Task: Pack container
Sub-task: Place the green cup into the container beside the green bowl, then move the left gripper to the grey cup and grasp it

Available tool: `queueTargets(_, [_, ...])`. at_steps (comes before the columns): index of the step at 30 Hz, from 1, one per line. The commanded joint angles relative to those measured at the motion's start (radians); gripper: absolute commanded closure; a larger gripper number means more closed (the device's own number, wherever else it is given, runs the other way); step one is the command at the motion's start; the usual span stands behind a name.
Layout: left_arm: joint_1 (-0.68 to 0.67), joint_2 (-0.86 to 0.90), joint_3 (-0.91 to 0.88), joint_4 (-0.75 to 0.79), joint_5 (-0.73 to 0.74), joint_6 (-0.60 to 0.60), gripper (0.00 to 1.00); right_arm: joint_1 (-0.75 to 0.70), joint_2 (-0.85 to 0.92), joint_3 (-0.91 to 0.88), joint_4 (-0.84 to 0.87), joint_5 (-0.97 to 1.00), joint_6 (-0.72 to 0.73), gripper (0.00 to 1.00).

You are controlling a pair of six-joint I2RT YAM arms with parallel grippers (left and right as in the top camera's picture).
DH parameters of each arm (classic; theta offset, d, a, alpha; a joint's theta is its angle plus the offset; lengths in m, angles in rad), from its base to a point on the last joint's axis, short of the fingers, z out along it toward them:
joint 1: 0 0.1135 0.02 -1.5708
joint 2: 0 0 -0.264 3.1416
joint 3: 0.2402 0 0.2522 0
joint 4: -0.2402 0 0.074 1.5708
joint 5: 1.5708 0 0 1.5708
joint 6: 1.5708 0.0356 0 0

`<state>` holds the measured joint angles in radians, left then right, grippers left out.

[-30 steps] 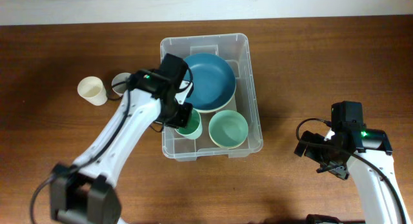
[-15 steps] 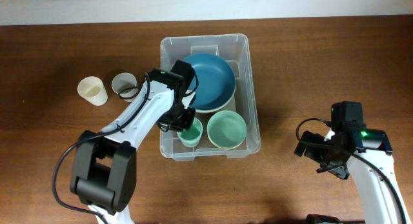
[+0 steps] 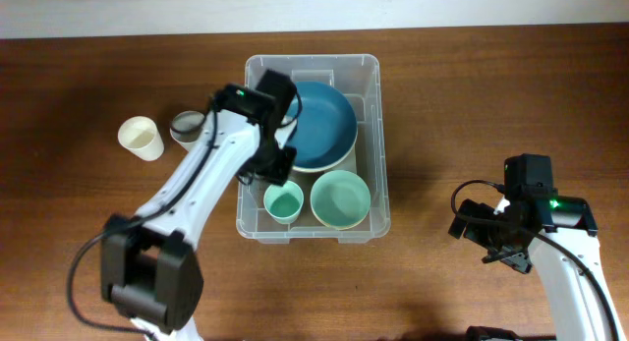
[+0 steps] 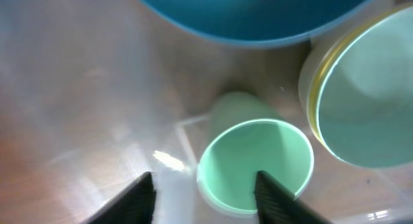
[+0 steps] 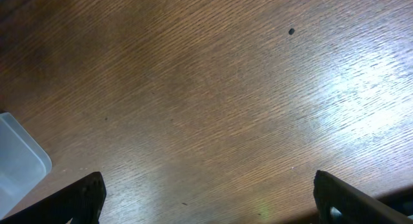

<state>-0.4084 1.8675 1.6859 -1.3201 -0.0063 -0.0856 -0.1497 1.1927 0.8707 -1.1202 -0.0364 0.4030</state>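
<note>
The container (image 3: 313,62), a clear plastic bin, stands mid-table. Inside it lie a big blue bowl (image 3: 322,125), a pale green bowl (image 3: 341,198) and a small green cup (image 3: 284,201) standing upright. My left gripper (image 3: 278,170) hovers just above the cup, open. In the left wrist view the cup (image 4: 255,161) sits below the left gripper (image 4: 206,201); one finger hangs over its mouth and the other outside its left wall, neither pressing it. Over bare wood at the right, my right gripper (image 3: 491,245) stands wide open and empty, as the right wrist view shows (image 5: 210,198).
A cream cup (image 3: 141,138) and a grey cup (image 3: 187,127) stand on the table left of the container. A corner of the container (image 5: 19,162) shows at the left edge of the right wrist view. The table's far edge runs along the top.
My left gripper has opened and let go of the small green cup, which now stands in the container. The container slid slightly left. The right arm has not moved.
</note>
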Motion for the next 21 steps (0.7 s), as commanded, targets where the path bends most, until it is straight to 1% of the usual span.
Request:
queueTargets(1, [0.019, -0.127, 0.122, 0.003, -0.190, 0.012, 0.40, 0.003, -0.001, -0.003, 0.003, 0.023, -0.007, 0.01])
queueTargets(2, [0.044, -0.142, 0.140, 0.019, -0.227, 0.012, 0.38, 0.003, -0.001, -0.003, 0.003, 0.023, -0.011, 0.01])
queueTargets(3, [0.056, -0.146, 0.143, 0.026, -0.231, 0.012, 0.37, 0.003, -0.001, -0.003, 0.003, 0.023, -0.013, 0.01])
queueTargets(4, [0.098, -0.152, 0.144, 0.048, -0.225, 0.012, 0.35, 0.003, -0.001, -0.003, 0.003, 0.023, -0.014, 0.01])
queueTargets(6, [0.183, -0.145, 0.144, 0.077, -0.217, 0.012, 0.35, 0.003, -0.001, -0.003, 0.003, 0.023, -0.014, 0.01])
queueTargets(10, [0.315, -0.089, 0.144, 0.148, -0.129, 0.021, 0.34, 0.003, -0.001, -0.003, 0.007, 0.023, -0.014, 0.01])
queueTargets(11, [0.341, -0.059, 0.144, 0.177, -0.087, 0.055, 0.34, 0.003, -0.001, -0.003, 0.009, 0.023, -0.014, 0.01])
queueTargets(13, [0.359, -0.017, 0.144, 0.208, -0.051, 0.095, 0.34, 0.003, -0.001, -0.003, 0.010, 0.023, -0.014, 0.01])
queueTargets(16, [0.366, 0.054, 0.144, 0.233, -0.049, 0.138, 0.34, 0.003, -0.001, -0.003, 0.010, 0.023, -0.014, 0.01])
queueTargets(21, [0.365, 0.211, 0.144, 0.247, -0.041, 0.148, 0.33, 0.003, -0.001, -0.003, 0.010, 0.023, -0.014, 0.01])
